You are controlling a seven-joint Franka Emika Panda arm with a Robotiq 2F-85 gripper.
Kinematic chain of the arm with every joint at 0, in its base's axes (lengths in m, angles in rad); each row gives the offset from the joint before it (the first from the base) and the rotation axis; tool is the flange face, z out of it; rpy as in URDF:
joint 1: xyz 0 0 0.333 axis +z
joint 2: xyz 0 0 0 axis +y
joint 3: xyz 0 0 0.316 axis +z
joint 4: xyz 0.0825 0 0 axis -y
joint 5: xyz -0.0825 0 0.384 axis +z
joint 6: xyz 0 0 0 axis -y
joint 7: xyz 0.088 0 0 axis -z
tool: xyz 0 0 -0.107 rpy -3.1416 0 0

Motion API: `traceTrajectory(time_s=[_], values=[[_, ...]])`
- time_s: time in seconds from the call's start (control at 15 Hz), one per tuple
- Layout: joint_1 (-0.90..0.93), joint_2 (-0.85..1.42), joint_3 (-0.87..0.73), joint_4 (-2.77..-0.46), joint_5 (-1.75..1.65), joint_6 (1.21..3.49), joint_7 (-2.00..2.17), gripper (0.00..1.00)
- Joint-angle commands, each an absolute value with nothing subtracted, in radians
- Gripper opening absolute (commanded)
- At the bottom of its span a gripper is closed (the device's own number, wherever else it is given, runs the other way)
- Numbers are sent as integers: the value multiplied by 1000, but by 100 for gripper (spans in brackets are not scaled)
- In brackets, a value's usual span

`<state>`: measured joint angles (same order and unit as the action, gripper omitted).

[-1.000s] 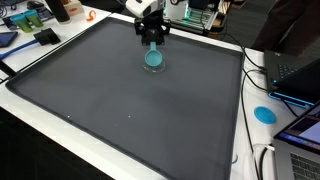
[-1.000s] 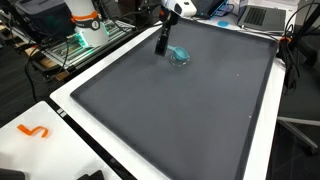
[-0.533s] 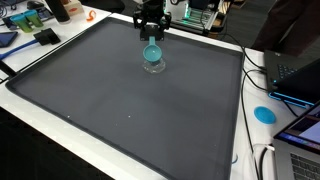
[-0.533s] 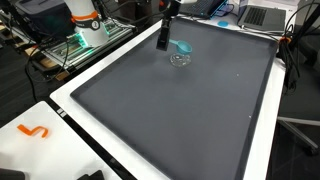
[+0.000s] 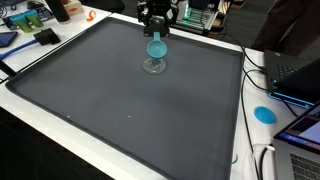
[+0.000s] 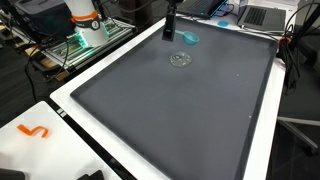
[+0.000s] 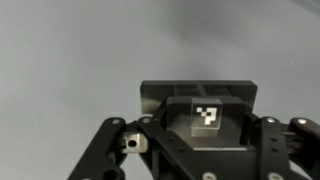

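Observation:
A small teal cup (image 5: 157, 47) hangs in the air over the far part of the dark grey mat (image 5: 120, 100), with my gripper (image 5: 157, 37) shut on its handle. In the exterior view from the side, the teal cup (image 6: 190, 38) sticks out sideways from the gripper (image 6: 174, 35). Directly below, a clear round dish (image 5: 154, 66) sits alone on the mat (image 6: 180, 120); the same dish (image 6: 180, 59) shows there too. The wrist view shows only the gripper body, a black-and-white marker tag (image 7: 205, 115) and blurred mat; fingertips and cup are out of sight.
The mat lies on a white table (image 6: 60, 100). A blue disc (image 5: 264, 113) and laptops (image 5: 295, 75) sit at one side. An orange hook (image 6: 33, 131) lies on the white corner. Boxes, cables and a white-and-orange stand (image 6: 85, 20) crowd the far edge.
The gripper has risen with the teal cup, lifting it out of the clear dish. The dish has stayed in place on the mat.

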<state>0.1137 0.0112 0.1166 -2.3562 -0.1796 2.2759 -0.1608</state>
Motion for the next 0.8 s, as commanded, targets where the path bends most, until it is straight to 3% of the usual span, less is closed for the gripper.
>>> traceTrajectory(time_s=[0.0,0.73], values=[[140,-12,141,-2347,-212,2272,-59,31],[230,124,204,-2156,-410,2184,274,31]])
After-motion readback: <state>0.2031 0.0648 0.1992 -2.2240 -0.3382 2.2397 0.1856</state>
